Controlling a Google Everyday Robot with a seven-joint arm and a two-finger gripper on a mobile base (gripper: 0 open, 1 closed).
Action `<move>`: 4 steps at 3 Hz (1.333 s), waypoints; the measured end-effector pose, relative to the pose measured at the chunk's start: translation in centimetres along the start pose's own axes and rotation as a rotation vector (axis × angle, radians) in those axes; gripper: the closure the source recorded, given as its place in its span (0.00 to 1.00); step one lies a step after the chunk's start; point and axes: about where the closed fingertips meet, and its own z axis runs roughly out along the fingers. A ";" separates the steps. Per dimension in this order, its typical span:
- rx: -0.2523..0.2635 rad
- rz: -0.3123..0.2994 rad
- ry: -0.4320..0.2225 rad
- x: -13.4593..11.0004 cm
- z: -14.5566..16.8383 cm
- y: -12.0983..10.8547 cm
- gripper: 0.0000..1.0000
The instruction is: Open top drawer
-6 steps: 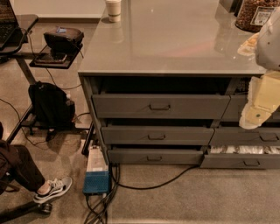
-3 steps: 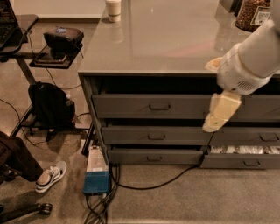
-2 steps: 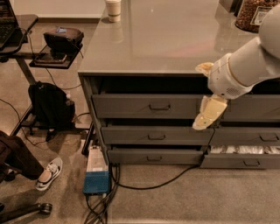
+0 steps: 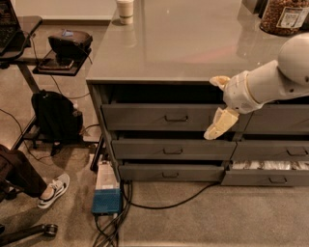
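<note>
The top drawer (image 4: 145,117) is the wide grey front just under the countertop, with a small loop handle (image 4: 176,117) at its middle. It stands slightly out, with a dark gap above it. My gripper (image 4: 217,103) hangs in front of the drawer's right end, to the right of the handle. Its pale yellow fingers (image 4: 216,127) are spread open and hold nothing. The white arm (image 4: 270,79) reaches in from the right.
Two shallower grey drawers (image 4: 172,151) sit below. At lower right a drawer with white contents (image 4: 265,165) stands open. A blue-and-white box (image 4: 106,192) and cables lie on the floor. A backpack (image 4: 57,116), a person's shoe (image 4: 53,189), a cup (image 4: 125,10) and a jar (image 4: 285,17) are around.
My arm has swung left from the right edge to the front of the top drawer. The person's foot has shifted at lower left.
</note>
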 end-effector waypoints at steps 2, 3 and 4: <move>0.006 0.017 0.023 0.5 1.0 0.3 0.00; 0.048 0.060 0.087 3.4 3.7 1.5 0.00; 0.128 0.091 0.157 7.1 7.2 1.4 0.00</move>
